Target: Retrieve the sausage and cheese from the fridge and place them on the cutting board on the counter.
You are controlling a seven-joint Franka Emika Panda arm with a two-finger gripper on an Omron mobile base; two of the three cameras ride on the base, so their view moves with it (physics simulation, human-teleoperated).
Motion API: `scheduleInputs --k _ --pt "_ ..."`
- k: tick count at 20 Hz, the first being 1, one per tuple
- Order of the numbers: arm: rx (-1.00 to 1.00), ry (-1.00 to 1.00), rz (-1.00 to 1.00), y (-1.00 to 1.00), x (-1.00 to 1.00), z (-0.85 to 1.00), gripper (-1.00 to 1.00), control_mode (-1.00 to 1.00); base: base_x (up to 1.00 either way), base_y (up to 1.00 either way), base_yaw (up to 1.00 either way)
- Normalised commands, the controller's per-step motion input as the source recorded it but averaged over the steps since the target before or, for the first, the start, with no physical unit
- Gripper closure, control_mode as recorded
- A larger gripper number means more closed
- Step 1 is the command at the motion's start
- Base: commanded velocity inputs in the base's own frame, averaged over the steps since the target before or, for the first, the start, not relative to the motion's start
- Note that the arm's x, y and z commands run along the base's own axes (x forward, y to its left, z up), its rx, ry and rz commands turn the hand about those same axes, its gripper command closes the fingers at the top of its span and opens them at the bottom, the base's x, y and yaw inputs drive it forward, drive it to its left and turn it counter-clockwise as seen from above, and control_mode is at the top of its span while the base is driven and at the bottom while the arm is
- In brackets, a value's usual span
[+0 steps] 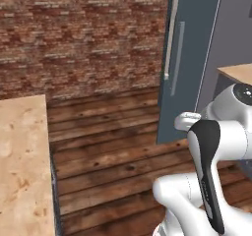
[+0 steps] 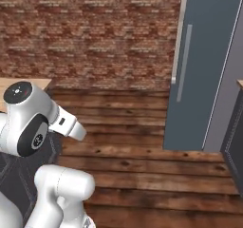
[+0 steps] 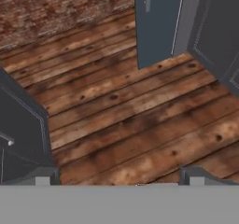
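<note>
The fridge is a tall slate blue-grey unit with long grey vertical handles, standing ahead on the right against the brick wall; it also appears as the fridge and the fridge. Its inside is hidden. A light wooden counter runs along the left, and a corner of another worktop shows at the right. My gripper is open above the wooden floor, well short of the fridge, with nothing between its fingers. The sausage, the cheese and the cutting board are out of view.
Dark plank floor stretches between the counter and the fridge. A red brick wall closes the back. Dark grey cabinet fronts with a silver handle stand on the left of the hand view, and more cabinets are right of the fridge.
</note>
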Motion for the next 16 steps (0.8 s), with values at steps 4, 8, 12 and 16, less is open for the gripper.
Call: scheduleInputs --k 4,8,12,16 --pt "0.00 0.00 0.00 0.00 0.00 0.00 -1.00 1.00 1.00 0.30 -0.11" --pt "0.00 0.00 0.00 0.00 0.00 0.00 -1.00 1.00 1.00 0.42 -0.13" --pt "0.00 0.00 0.00 0.00 0.00 0.00 -1.00 1.00 1.00 0.42 -0.15" --pt "0.00 0.00 0.00 0.00 0.00 0.00 -1.00 1.00 1.00 0.37 -0.16"
